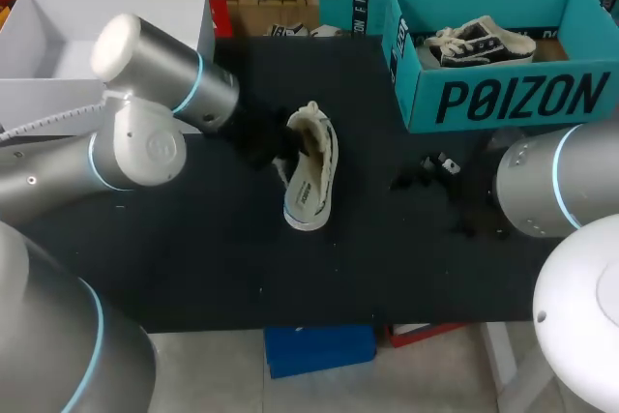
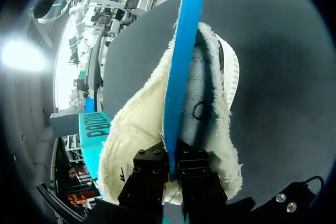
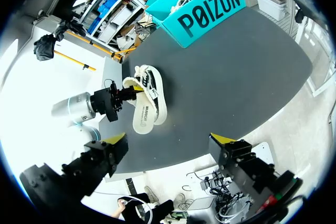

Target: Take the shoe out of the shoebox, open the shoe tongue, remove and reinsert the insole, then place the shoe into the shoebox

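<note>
Fingers (image 2: 149, 174) of our left gripper (image 2: 173, 157) clamp the blue insole (image 2: 181, 66) over the cream sneaker (image 2: 131, 140), right gripper (image 3: 170, 141) spread wide; we judge insole step, next needing a straight slide.

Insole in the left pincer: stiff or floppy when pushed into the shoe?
Probably springy, not limp: the insole is thin, seen edge on, yet runs from the left pincer to its tip with only a slight bow. Pushed hard, it may buckle. The shoe has nothing bracing it, the right pincer open and apart, so it will likely slide.
</note>
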Robot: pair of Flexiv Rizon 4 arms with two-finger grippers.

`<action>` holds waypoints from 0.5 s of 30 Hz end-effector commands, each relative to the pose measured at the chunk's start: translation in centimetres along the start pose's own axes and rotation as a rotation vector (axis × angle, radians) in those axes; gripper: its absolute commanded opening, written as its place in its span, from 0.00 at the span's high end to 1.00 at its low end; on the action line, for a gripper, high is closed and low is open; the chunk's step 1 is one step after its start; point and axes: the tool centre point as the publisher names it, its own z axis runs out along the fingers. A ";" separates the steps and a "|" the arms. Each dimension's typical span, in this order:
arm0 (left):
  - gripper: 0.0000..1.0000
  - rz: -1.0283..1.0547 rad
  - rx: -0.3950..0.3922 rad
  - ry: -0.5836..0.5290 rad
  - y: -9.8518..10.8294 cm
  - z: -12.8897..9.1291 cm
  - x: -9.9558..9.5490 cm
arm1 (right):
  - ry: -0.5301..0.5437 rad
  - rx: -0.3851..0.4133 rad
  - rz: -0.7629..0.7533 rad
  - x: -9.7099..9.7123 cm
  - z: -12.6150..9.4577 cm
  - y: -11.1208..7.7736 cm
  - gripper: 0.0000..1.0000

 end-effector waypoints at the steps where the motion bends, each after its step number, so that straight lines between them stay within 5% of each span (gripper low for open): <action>1: 0.00 0.010 0.007 -0.035 -0.7 -0.4 -0.6 | -0.003 -0.024 0.004 0.3 0.6 -0.5 0.00; 15: 0.00 0.014 0.111 -0.120 -4.5 -2.7 -2.3 | -0.003 -0.024 0.004 0.3 0.6 -0.5 0.00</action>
